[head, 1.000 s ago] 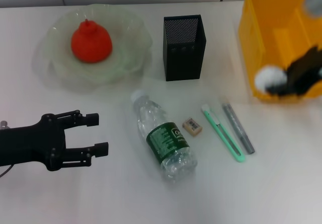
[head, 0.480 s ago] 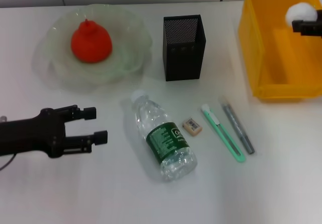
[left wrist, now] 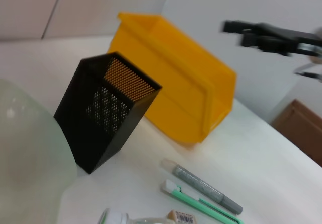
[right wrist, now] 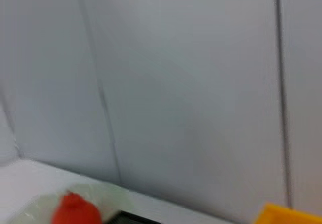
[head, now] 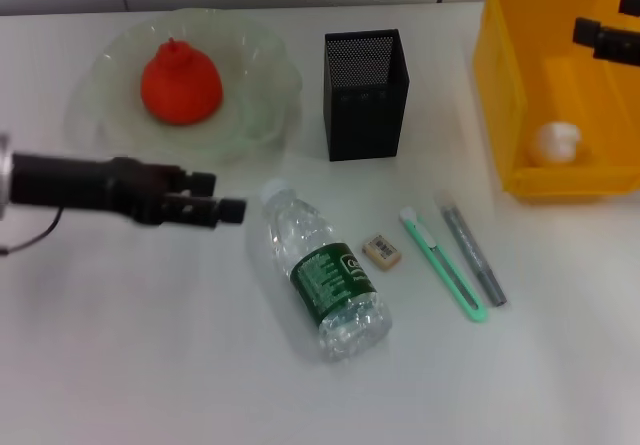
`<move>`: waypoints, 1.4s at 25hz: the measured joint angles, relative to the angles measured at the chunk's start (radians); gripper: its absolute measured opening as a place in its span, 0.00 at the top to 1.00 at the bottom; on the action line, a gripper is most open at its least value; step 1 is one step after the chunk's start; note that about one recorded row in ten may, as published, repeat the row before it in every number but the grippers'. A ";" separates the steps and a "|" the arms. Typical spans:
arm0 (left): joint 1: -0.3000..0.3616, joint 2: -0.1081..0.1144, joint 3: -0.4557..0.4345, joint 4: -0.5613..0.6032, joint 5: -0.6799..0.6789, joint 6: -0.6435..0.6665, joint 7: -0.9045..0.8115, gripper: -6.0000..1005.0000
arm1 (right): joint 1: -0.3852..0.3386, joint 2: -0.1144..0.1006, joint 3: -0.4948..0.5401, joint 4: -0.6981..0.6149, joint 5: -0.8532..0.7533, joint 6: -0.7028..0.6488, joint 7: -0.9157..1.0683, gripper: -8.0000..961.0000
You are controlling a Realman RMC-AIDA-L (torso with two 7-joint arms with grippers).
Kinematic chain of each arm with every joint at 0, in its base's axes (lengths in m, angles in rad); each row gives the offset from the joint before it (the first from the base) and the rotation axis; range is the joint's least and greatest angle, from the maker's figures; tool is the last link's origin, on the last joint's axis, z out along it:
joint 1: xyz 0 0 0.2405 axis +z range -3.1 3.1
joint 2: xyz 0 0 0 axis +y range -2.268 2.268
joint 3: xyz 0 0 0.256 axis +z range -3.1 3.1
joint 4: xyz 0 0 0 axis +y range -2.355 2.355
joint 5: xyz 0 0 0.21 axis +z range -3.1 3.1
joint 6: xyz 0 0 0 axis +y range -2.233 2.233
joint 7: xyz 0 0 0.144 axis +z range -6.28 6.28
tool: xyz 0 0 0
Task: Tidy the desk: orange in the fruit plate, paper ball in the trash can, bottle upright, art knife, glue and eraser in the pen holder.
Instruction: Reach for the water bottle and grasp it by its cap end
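White desk [head: 120, 365], mid-tidy: our left gripper [head: 222, 205], fingers apart, hovers just beside the cap of the bottle [head: 322, 272] lying near the desk's middle. A glancing touch could roll it onto the eraser [head: 382, 251]. Our right gripper [head: 605, 37], fingers unreadable, hangs over the trash can [head: 505, 85].

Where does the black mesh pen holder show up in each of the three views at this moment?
Head view: pen holder stands upright at top centre, between the fruit plate and the yellow bin.
Left wrist view: it is left of centre, appearing tilted.
Right wrist view: only a dark sliver at the bottom edge, possibly its rim.
Shared landmark: the yellow bin.
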 joint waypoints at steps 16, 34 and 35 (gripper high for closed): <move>-0.132 -0.007 0.301 -0.008 0.081 -0.348 -0.709 0.28 | -0.114 -0.003 0.027 0.533 0.269 -0.244 -0.830 0.12; -0.172 -0.007 0.324 -0.153 0.133 -0.492 -0.876 0.30 | -0.094 -0.004 0.029 0.601 0.266 -0.253 -0.941 0.12; -0.172 -0.007 0.324 -0.156 0.133 -0.492 -0.879 0.31 | -0.093 -0.004 0.029 0.601 0.266 -0.252 -0.942 0.12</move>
